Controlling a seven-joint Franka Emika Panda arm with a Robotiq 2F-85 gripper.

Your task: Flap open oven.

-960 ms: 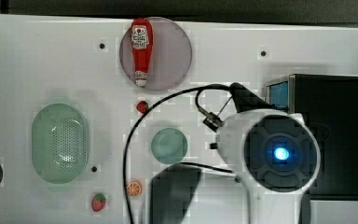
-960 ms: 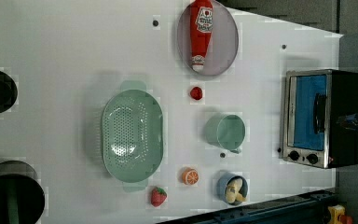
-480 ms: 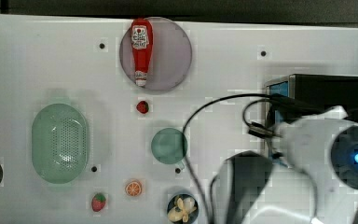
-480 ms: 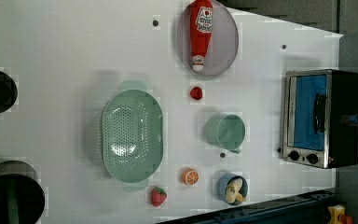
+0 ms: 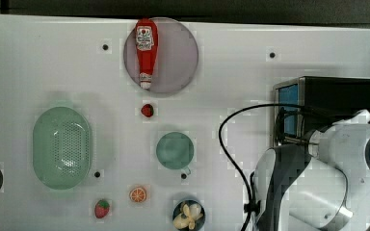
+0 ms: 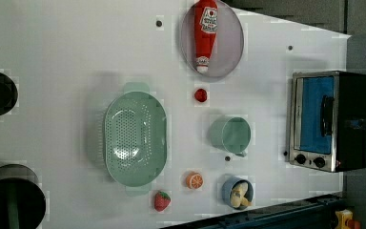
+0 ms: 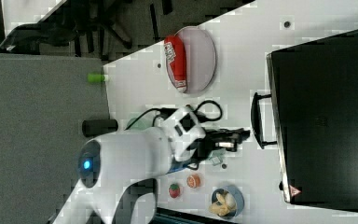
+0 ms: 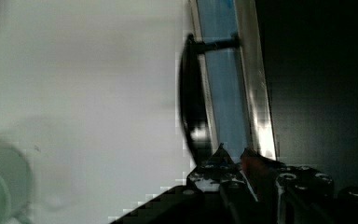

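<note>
Pincer at oven handle, door shut.
Oven stands at desk edge, well apart from the cup. Pincer just beside the bar handle, tips nearly together; grip on anything cannot be told. Blue door upright against frame.

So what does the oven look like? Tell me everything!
The oven is a boxy toaster oven with a black top, a shiny silver frame and a blue-tinted door, which is shut. A dark bar handle sticks out from the door, and two black knobs sit at one corner. It stands on the white table. The gripper is close beside the handle.
</note>
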